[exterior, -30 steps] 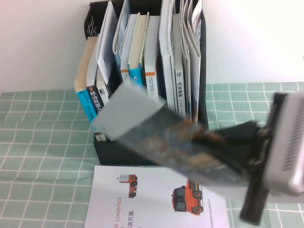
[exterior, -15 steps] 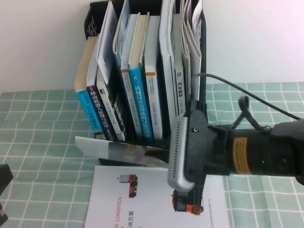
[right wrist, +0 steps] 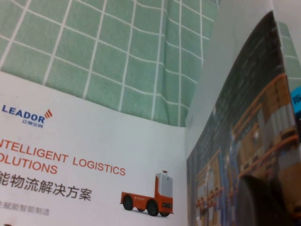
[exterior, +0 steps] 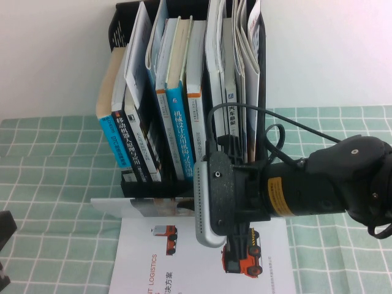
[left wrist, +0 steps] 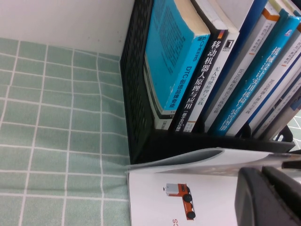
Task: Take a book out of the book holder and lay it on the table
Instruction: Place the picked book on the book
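Right end effector (exterior: 236, 217) grips the book (exterior: 144, 207), low before the holder (exterior: 153, 187); next, release. Left end effector (exterior: 5, 245) sits at the table's (exterior: 55, 165) left edge, state unclear.

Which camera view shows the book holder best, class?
The high view: the whole black book holder stands upright on the table, books filling its slots. The left wrist view shows only part of it. The right wrist view shows none of it.
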